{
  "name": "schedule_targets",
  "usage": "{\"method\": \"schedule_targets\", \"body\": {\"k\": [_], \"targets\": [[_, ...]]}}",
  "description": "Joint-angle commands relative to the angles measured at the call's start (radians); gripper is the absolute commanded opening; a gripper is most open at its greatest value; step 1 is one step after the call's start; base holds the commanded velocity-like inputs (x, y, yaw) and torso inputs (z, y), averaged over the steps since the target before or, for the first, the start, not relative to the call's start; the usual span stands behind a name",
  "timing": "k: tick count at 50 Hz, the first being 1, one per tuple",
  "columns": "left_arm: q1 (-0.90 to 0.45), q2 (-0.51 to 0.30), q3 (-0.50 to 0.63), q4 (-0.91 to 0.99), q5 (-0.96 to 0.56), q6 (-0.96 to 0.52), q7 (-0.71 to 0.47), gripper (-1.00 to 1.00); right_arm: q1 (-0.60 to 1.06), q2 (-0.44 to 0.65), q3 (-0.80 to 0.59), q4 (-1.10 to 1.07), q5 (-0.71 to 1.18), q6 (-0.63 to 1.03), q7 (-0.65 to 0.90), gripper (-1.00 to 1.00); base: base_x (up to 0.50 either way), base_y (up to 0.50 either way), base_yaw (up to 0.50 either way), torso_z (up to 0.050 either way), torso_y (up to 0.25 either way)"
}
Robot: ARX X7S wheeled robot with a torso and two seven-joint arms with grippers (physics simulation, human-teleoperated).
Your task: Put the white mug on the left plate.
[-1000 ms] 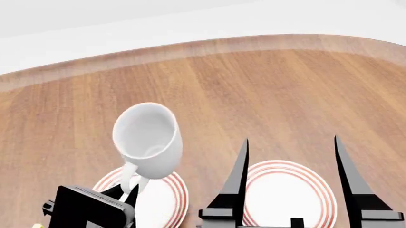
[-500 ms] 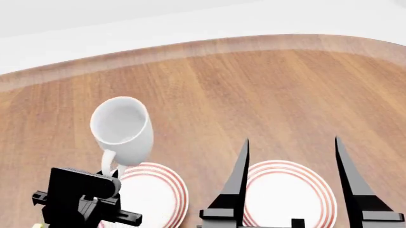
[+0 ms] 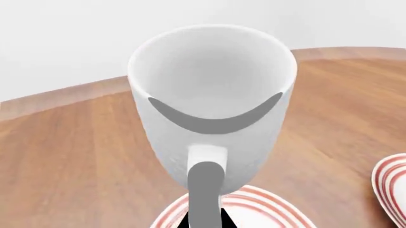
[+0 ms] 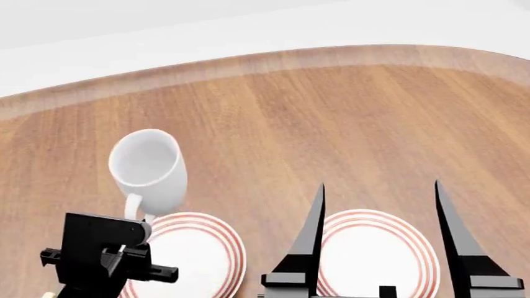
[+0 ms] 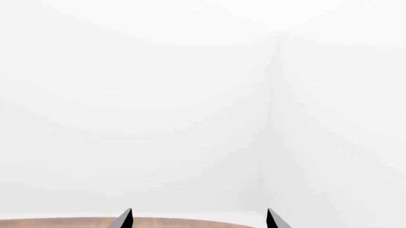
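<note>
The tall all-white mug [image 4: 148, 169] hangs in the air, tilted with its mouth up and away from me, just beyond the far left rim of the left plate [image 4: 198, 257]. My left gripper [image 4: 133, 214] is shut on the mug's loop handle from below. In the left wrist view the mug [image 3: 212, 104] fills the middle, its handle [image 3: 206, 187] between the jaws of my left gripper [image 3: 204, 223], and the red-ringed left plate [image 3: 260, 209] lies under it. My right gripper [image 4: 379, 184] is open and empty above the right plate [image 4: 377, 257]. It also shows in the right wrist view [image 5: 199, 219].
The wooden table [image 4: 331, 118] stretches ahead to a curved far edge, with white wall behind. The rim of the right plate [image 3: 392, 185] shows at the edge of the left wrist view. The right wrist view shows mostly white wall and a strip of table [image 5: 190, 222].
My left gripper has carried the mug to the left and slightly lower, from over the left plate's middle to its far left rim. The right arm has not moved.
</note>
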Motion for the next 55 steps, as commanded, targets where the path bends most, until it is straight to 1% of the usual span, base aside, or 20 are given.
{"method": "schedule_targets", "body": {"k": [1, 10, 16, 36, 37, 38, 40, 43, 44, 47, 55], "targets": [[-0.022, 0.011, 0.003, -0.103, -0.008, 0.063, 0.003, -1.00, 0.003, 0.002, -0.001, 0.001, 0.006, 0.001, 0.004, 1.00, 0.00, 0.00, 0.00, 0.000, 0.000], [-0.046, 0.025, 0.015, -0.244, 0.007, 0.132, -0.002, -1.00, 0.003, 0.004, 0.001, 0.004, 0.013, -0.002, 0.005, 1.00, 0.00, 0.00, 0.00, 0.000, 0.000], [-0.048, 0.029, 0.020, -0.286, 0.007, 0.153, -0.004, -1.00, 0.002, 0.005, 0.001, 0.007, 0.016, -0.006, 0.007, 1.00, 0.00, 0.00, 0.00, 0.000, 0.000], [0.009, 0.029, 0.047, -0.293, -0.002, 0.173, -0.005, -1.00, 0.005, 0.010, -0.009, 0.010, 0.019, -0.011, 0.015, 1.00, 0.00, 0.00, 0.00, 0.000, 0.001], [0.016, 0.020, 0.048, -0.226, -0.009, 0.112, -0.011, -1.00, 0.006, 0.010, -0.009, 0.009, 0.019, -0.008, 0.016, 1.00, 0.00, 0.00, 0.00, 0.000, 0.000], [0.014, 0.027, 0.050, -0.281, -0.004, 0.162, -0.005, -1.00, 0.006, 0.011, -0.010, 0.009, 0.020, -0.008, 0.016, 1.00, 0.00, 0.00, 0.00, 0.000, 0.000], [0.027, 0.015, 0.053, -0.189, -0.013, 0.086, -0.015, -1.00, 0.008, 0.011, -0.011, 0.009, 0.020, -0.007, 0.017, 1.00, 0.00, 0.00, 0.00, 0.000, 0.000], [0.037, 0.012, 0.059, -0.153, -0.016, 0.062, -0.017, -1.00, 0.009, 0.011, -0.011, 0.008, 0.021, -0.004, 0.018, 1.00, 0.00, 0.00, 0.00, 0.000, 0.000], [0.029, 0.018, 0.064, -0.188, -0.012, 0.087, -0.012, -1.00, 0.009, 0.012, -0.010, 0.007, 0.022, -0.005, 0.018, 1.00, 0.00, 0.00, 0.00, 0.000, 0.000], [0.044, 0.013, 0.069, -0.150, -0.015, 0.063, -0.017, -1.00, 0.006, 0.014, -0.009, 0.009, 0.023, -0.010, 0.020, 1.00, 0.00, 0.00, 0.00, 0.000, 0.000], [0.056, 0.010, 0.074, -0.152, -0.022, 0.066, -0.018, -1.00, 0.007, 0.017, -0.013, 0.008, 0.023, -0.011, 0.023, 1.00, 0.00, 0.00, 0.00, 0.000, 0.001]]}}
